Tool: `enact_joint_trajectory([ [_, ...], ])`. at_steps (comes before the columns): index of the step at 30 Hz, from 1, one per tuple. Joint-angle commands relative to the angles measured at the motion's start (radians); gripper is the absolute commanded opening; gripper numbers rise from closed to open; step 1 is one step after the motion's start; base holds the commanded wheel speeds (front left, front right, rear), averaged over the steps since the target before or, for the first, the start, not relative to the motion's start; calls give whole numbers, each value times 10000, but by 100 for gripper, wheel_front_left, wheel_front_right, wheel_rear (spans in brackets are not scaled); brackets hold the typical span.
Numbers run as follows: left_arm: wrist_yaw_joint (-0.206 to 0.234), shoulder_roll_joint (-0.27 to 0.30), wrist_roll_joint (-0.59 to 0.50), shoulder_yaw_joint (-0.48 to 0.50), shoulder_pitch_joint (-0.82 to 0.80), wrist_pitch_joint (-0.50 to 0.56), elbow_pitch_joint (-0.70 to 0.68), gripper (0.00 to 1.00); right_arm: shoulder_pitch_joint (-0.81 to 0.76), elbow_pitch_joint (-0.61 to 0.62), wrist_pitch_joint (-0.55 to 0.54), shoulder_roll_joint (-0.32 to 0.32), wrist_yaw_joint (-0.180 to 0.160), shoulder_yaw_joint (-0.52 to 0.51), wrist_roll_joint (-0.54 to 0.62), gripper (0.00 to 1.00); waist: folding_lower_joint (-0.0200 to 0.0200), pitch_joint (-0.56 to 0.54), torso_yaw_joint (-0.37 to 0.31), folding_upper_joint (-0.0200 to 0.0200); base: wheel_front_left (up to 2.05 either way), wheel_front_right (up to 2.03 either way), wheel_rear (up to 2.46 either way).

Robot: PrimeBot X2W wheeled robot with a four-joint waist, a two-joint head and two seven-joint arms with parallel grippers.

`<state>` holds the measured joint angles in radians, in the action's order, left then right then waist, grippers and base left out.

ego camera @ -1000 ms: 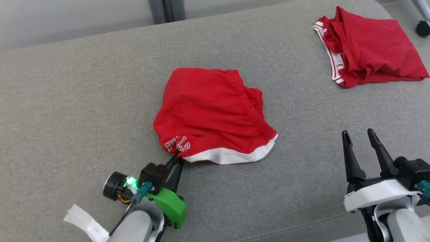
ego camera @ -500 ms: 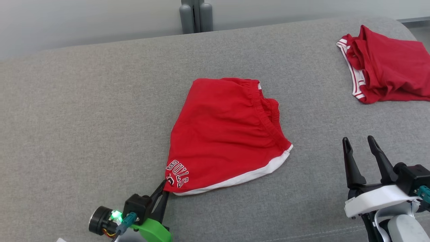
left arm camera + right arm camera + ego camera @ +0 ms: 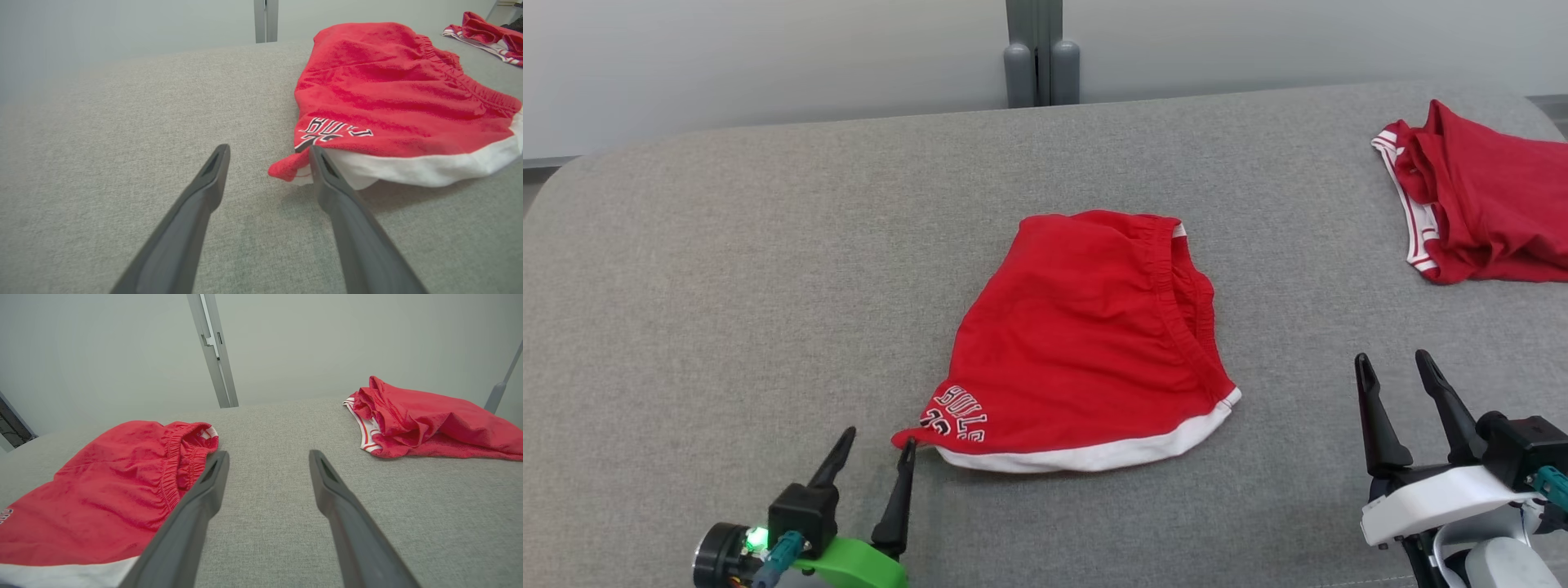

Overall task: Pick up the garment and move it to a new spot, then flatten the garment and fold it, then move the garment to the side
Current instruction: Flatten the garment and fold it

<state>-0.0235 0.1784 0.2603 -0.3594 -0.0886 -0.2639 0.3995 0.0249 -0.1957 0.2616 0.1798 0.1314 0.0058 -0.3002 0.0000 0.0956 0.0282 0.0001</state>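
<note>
Red shorts [image 3: 1094, 343] lie near the middle of the grey cushion [image 3: 727, 286], a hem corner just beside one finger of the left gripper [image 3: 880, 438], whose jaws stand wide apart and grip nothing; the right gripper [image 3: 1390, 358] is spread and empty too. Should the left arm draw away carelessly, that finger could snag the corner and drag the cloth askew.

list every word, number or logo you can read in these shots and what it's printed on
"BULLS": white letters with a dark outline on the red shorts, near the white hem at the corner closest to the camera.
Second row of characters just under that word: partly tucked into the fold, not readable.
Other red garment at the far right: white stripes along the edge, no readable text.
</note>
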Motion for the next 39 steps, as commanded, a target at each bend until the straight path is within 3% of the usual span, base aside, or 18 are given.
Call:
enact_joint_trajectory([
  [1, 95, 96, 80, 242, 193, 2, -238, 100, -102, -22, 42, 35, -17, 7, 38, 100, 0, -103, 142, -1, 0, 0, 0],
  [10, 372, -266, -116, 1870, 674, 2, -1977, 100, -207, -98, 17, -38, -17, 202, 96, 100, 0, -314, 461, -1, 0, 0, 0],
  [16, 229, -697, -406, 2589, 870, 2, -2461, 100, -21, -392, -161, 104, -17, 773, 130, 100, 0, -387, 602, -1, 0, 0, 0],
  [26, -153, -1120, -774, 2940, 652, 2, -2475, 100, 1282, -1593, -555, 702, -17, 2082, 87, 100, 0, -225, 1057, -1, 0, 0, 0],
  [38, -301, -1270, -748, 2702, 396, 2, -2356, 100, 2585, -4164, -839, 1086, -17, 3301, -476, 100, 0, 216, 1886, -1, 0, 0, 0],
  [39, -259, -1271, -677, 2662, 383, 2, -2366, 100, 2622, -4350, -835, 1078, -17, 3419, -603, 88, 0, 231, 1908, -1, 0, 0, 0],
])
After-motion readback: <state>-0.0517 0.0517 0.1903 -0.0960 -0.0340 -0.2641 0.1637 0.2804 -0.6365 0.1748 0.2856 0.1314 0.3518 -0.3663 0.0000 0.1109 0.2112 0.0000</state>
